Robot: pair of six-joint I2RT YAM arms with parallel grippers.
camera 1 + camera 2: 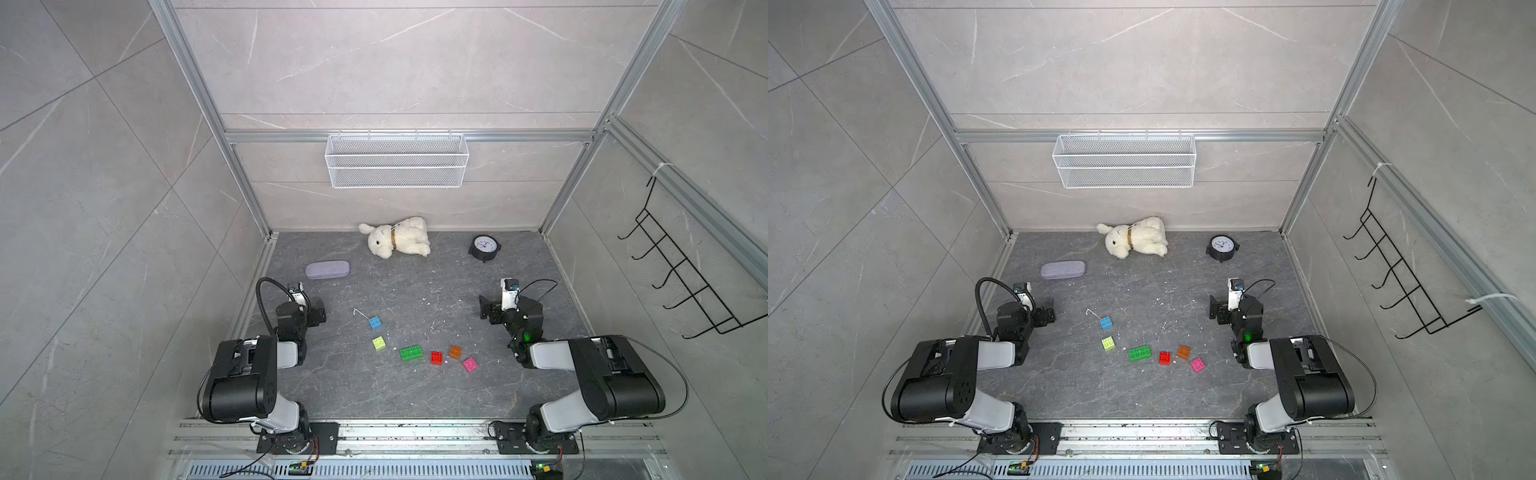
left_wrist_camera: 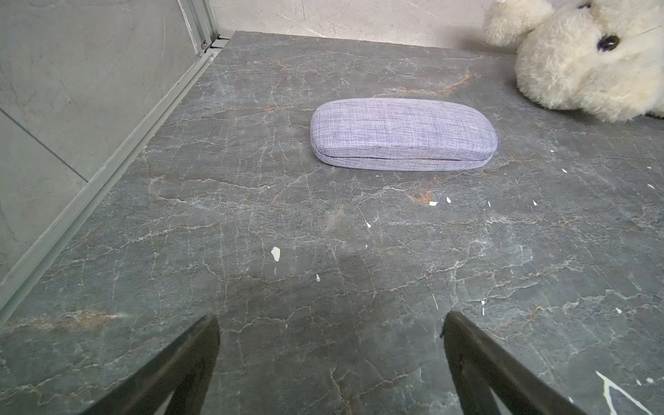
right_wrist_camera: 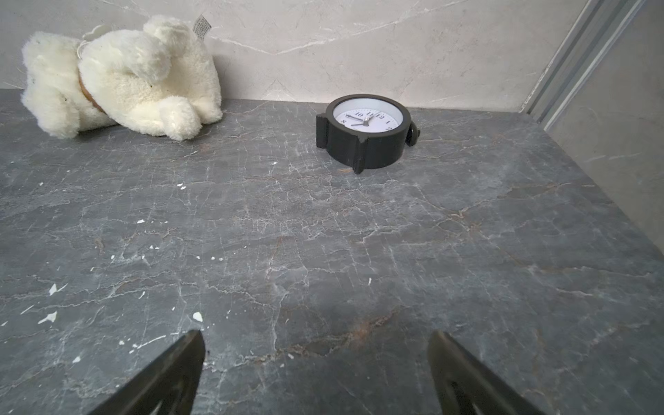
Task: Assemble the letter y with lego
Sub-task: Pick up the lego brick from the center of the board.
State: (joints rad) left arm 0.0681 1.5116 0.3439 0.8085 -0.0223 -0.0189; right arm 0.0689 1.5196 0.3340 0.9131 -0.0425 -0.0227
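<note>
Seemingly untouched, the lego lies between left gripper and right gripper, both spread.

Left arm: black-and-white jointed arm, elbow folded back over its base, forearm reaching forward and low.
Left tool: black parallel jaws spread wide, low over the worktop.
Right arm: black-and-white, folded in a mirrored pose.
Right tool: black jaws spread wide, low over the worktop.

six separate lego bricks, unassembled
</note>
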